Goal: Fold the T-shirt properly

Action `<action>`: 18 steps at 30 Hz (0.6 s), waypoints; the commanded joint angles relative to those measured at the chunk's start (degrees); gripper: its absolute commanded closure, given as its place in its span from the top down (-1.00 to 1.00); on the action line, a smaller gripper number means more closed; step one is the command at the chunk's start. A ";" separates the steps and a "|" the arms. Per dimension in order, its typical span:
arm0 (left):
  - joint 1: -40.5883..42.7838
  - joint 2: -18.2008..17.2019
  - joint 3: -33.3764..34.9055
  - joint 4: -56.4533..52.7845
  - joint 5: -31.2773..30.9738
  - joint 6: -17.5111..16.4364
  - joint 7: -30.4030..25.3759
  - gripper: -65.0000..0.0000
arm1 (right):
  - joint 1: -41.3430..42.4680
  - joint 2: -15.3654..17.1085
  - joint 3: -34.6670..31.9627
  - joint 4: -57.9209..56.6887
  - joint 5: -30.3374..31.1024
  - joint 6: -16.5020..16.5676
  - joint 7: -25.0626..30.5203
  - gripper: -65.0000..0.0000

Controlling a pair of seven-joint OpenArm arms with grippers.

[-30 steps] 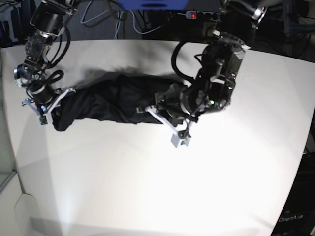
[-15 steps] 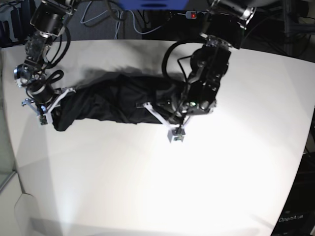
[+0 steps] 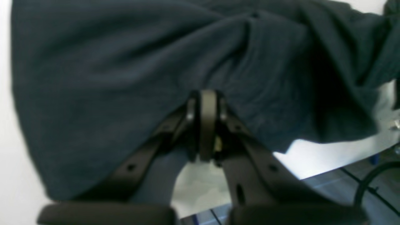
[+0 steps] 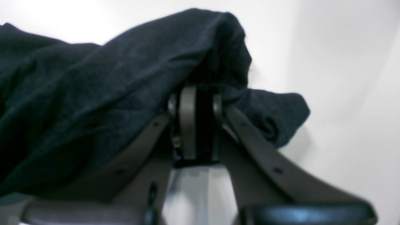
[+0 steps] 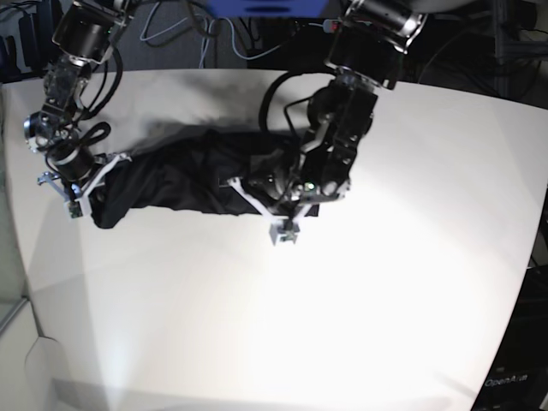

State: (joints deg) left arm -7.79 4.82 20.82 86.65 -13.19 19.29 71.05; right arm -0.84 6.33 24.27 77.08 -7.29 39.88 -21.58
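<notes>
A white table [image 5: 360, 300] fills most of the base view and spreads bare below and beyond the fingertips of both arms. Behind its far edge, well away from the fingers, lie loose cables [image 5: 184, 34], a blue panel [image 5: 265, 7], and a power strip [image 5: 347, 26] showing a red light.

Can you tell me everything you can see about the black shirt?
The T-shirt is plain black, soft and thin-looking, with no print. It lies bunched in a long wrinkled roll on the white table. The right gripper pinches one end of it. The left gripper is shut near the other end, above the cloth.
</notes>
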 commanded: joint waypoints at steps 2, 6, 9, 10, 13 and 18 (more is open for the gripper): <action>-1.13 1.38 2.79 0.60 -0.66 -0.26 -0.14 -0.97 | 0.45 0.57 0.04 0.42 -0.67 0.12 -0.79 -0.83; -1.13 3.49 5.16 -0.54 -0.66 -0.26 -2.08 -0.97 | 0.36 0.57 0.04 0.42 -0.67 0.12 -0.79 -0.83; -1.13 4.18 6.57 -3.88 -0.74 -0.34 -5.33 -0.97 | 0.27 0.57 0.04 0.42 -0.67 0.12 -0.79 -0.83; -1.13 4.18 7.01 -4.41 -0.74 -0.34 -7.09 -0.97 | 0.18 0.57 0.04 0.42 -0.67 0.12 -0.79 -0.83; -0.96 4.18 9.47 -4.15 -1.62 -0.43 -13.33 -0.97 | 0.18 0.57 0.04 0.42 -0.67 0.12 -0.79 -0.83; -1.22 4.18 11.14 -1.16 -11.64 -0.43 -19.66 -0.97 | 0.09 0.57 0.04 0.42 -0.67 0.12 -0.79 -0.83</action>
State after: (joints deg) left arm -7.64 8.08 32.05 84.18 -25.23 19.35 52.51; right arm -0.97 6.33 24.27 77.08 -7.27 39.88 -21.47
